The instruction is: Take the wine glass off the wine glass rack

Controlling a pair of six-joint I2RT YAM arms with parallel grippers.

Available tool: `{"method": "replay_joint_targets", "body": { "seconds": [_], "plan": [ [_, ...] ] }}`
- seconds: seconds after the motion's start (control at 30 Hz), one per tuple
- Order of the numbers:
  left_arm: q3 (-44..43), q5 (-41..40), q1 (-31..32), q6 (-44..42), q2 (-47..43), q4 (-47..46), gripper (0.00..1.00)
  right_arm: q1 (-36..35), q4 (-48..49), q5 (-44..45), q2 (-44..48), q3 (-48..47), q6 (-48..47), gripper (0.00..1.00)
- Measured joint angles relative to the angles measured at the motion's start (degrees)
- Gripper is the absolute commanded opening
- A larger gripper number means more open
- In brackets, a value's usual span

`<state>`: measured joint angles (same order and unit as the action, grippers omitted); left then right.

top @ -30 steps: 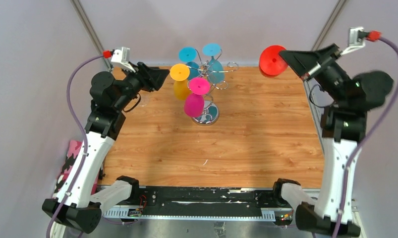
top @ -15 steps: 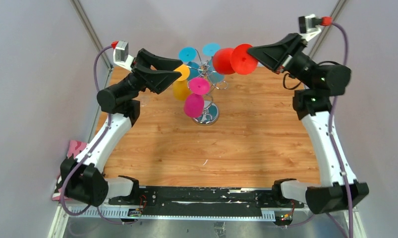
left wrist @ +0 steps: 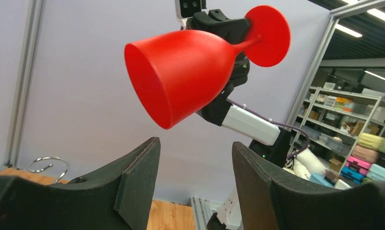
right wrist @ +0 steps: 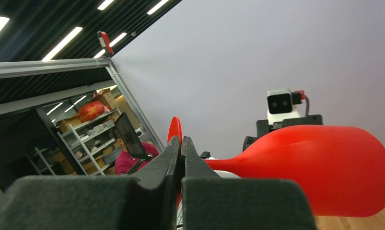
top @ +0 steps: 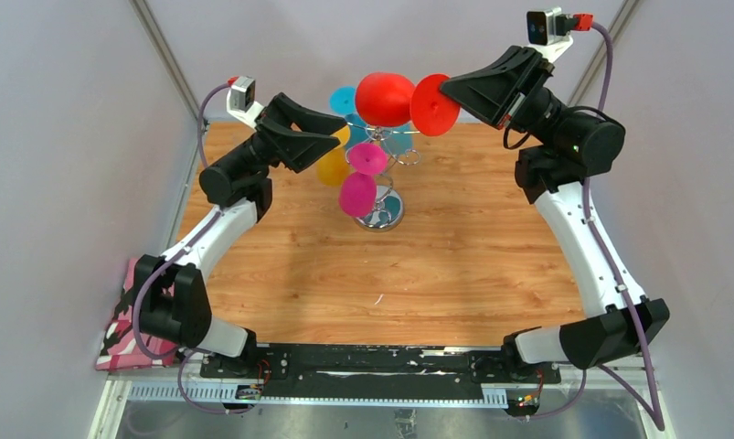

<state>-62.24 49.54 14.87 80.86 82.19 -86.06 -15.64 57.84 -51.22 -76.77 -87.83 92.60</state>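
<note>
One firm pinch on the foot is all that carries the red wine glass (top: 386,99), which hangs sideways in the air above the wine glass rack (top: 381,213). The step is probably best done by moving it level and slowly, clear of the scroll arms and of the pink glass (top: 357,194), yellow glass (top: 331,167) and blue glass (top: 346,99) hanging there, before lowering it to the surface (top: 436,265). The right gripper (top: 447,90) has its fingers (right wrist: 171,165) closed tight on the edge of the foot, while the left gripper (top: 337,131) has its fingers (left wrist: 133,184) spread wide, empty and touching nothing, with the bowl's mouth just beyond them.
</note>
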Motion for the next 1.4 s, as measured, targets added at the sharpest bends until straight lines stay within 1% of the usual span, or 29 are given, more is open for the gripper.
{"method": "replay_joint_targets", "body": {
  "seconds": [0.2,0.47,0.53,0.6,0.83,0.9,0.93,1.03,1.07,1.23,1.27,1.3,1.33,1.4],
  "plan": [
    [0.0,-0.02,0.0,0.81,1.73,-0.11,0.62,-3.61,0.57,0.31,-2.03,-0.94,-0.28,0.0],
    [0.0,-0.04,0.0,1.03,1.73,-0.35,0.61,-8.28,0.59,0.5,-4.55,-0.83,-0.9,0.0],
    [0.02,-0.07,0.0,1.05,1.27,-0.35,0.6,-8.94,1.84,0.87,-5.2,-0.24,-0.37,0.0],
    [0.7,-0.15,-0.02,1.03,-0.15,-0.31,0.58,-9.31,5.03,1.51,-6.34,0.5,1.38,0.0],
    [4.96,-0.96,-0.26,0.7,-8.37,-0.11,0.43,-9.7,21.79,6.49,-14.58,0.66,13.16,0.0],
    [5.7,-1.09,-0.26,0.74,-9.88,-0.13,0.36,-10.05,24.59,7.58,-16.11,0.66,15.65,0.0],
    [5.84,-1.14,-0.26,0.81,-10.27,-0.15,0.31,-10.32,25.7,8.04,-16.72,0.66,16.61,0.0],
    [5.92,-1.25,-0.28,1.01,-10.47,-0.11,0.06,-11.02,27.65,8.76,-17.38,0.68,18.45,0.0],
    [5.97,-1.2,-0.26,1.38,-10.32,-0.11,0.0,-11.1,28.02,8.85,-17.35,0.68,18.67,0.0],
    [5.95,-1.07,0.61,3.13,-10.82,-1.49,0.0,-11.1,27.52,9.66,-17.29,2.56,19.43,0.0],
    [5.95,-1.11,0.59,3.5,-10.64,-1.46,0.0,-11.13,27.52,9.77,-17.27,2.64,19.5,0.02],
    [5.95,-1.36,0.59,3.72,-10.47,-1.46,0.0,-11.1,27.54,9.94,-17.27,2.73,19.54,0.13],
    [5.97,-1.57,0.59,3.87,-10.45,-1.31,0.0,-11.04,27.54,10.12,-17.25,2.91,19.56,0.3],
    [6.14,-1.7,0.28,3.93,-11.02,-0.7,0.0,-11.02,27.23,10.27,-17.25,3.39,19.15,0.57]
  ]
}}
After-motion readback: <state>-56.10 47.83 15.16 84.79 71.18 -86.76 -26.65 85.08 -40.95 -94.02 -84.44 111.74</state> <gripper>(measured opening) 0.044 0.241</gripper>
